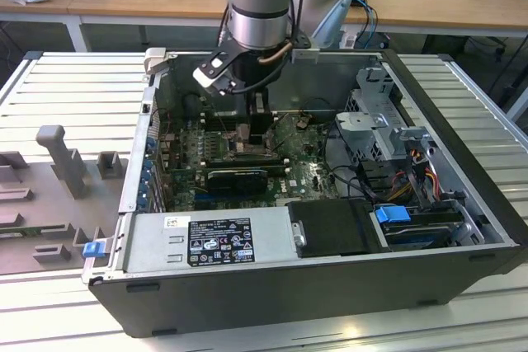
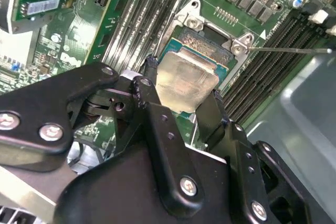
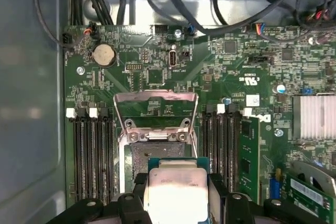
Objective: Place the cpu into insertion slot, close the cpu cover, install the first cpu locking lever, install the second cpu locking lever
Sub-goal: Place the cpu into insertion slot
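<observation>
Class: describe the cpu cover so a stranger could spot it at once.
On the green motherboard, look between the two banks of long black memory slots. The cpu cover is the metal plate swung open by the socket. Only it has a square window with board showing through.

The arm above the jaws is a silver-grey cylinder capped by a pale blue ring. A black cable runs down its side, and a copper-coloured loop curls under its flange. Behind the jaws, in the second wrist view, the linkage is made of matte black plates with rounded ends, pinned by bright silver screws.
</observation>
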Available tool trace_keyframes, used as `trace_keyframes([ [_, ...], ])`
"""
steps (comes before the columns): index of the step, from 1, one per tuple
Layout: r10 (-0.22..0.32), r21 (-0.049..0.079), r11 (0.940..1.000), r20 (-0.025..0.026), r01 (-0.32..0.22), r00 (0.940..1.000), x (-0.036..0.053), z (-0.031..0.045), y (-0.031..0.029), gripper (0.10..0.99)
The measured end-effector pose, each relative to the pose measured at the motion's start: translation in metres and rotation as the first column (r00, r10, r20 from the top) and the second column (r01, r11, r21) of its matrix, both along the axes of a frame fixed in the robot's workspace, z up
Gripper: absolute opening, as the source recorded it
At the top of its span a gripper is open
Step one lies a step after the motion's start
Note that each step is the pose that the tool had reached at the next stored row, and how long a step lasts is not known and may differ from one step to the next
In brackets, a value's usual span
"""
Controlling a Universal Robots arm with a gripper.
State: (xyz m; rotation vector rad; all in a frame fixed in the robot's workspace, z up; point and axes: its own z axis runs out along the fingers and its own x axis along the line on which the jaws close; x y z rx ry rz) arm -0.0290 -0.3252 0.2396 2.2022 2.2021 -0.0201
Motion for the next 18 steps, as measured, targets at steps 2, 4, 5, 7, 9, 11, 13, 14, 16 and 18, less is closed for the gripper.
trace_keyframes([
  [2,0.032,0.0,0.9995,0.0,-0.032,0.9995,0.0,-0.0043,0.0012,0.541],
  [4,0.033,0.007,0.9994,0.0002,-0.033,0.9995,-0.0002,-0.0064,0.0012,0.541],
  [5,0.033,0.009,0.9994,0.0005,-0.033,0.9995,-0.0002,-0.0071,0.0012,0.541],
  [7,0.033,0.015,0.9993,0.0122,-0.033,0.9994,-0.0023,-0.0075,0.0012,0.541],
  [9,0.03,0.019,0.9994,0.0213,-0.03,0.9993,-0.0043,-0.0085,0.0013,0.541],
  [11,0.016,0.02,0.9997,0.0212,-0.016,0.9996,-0.0043,-0.0104,0.0012,0.541],
  [13,0.012,0.022,0.9997,0.0212,-0.013,0.9997,-0.0043,-0.0124,0.0013,0.541],
  [14,0.012,0.023,0.9997,0.0213,-0.012,0.9997,-0.0043,-0.0134,0.0015,0.541],
  [16,0.011,0.023,0.9997,0.0212,-0.011,0.9997,-0.0042,-0.0155,0.0017,0.541],
  [18,0.01,0.023,0.9997,0.0211,-0.011,0.9997,-0.0043,-0.0168,0.0019,0.541],
])
